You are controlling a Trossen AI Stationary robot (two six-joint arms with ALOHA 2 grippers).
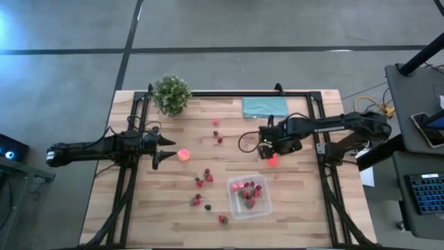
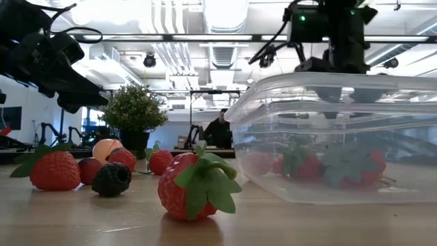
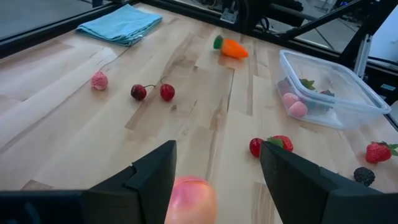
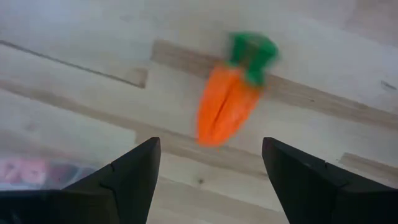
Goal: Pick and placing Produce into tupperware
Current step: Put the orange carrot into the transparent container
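The clear tupperware (image 1: 231, 201) stands near the table's front, right of centre, with red and pink produce inside. An orange carrot (image 4: 227, 109) with a green top lies flat on the table behind it. My right gripper (image 4: 211, 146) hangs open above the carrot, pointing down, one finger on each side of its tip and clear of it; the high view shows this gripper (image 1: 270, 150) over the carrot (image 1: 272, 160). My left gripper (image 3: 217, 149) waits open at the table's left, a pink-orange ball (image 3: 189, 200) on the wood just ahead of its fingers.
A potted plant (image 1: 171, 94) stands at the far left and a teal cloth (image 1: 265, 106) lies at the far edge. Loose strawberries (image 1: 205, 179), cherries (image 3: 152, 92) and a blackberry (image 2: 111, 179) are scattered over the middle. One strawberry (image 1: 223, 219) lies near the front edge.
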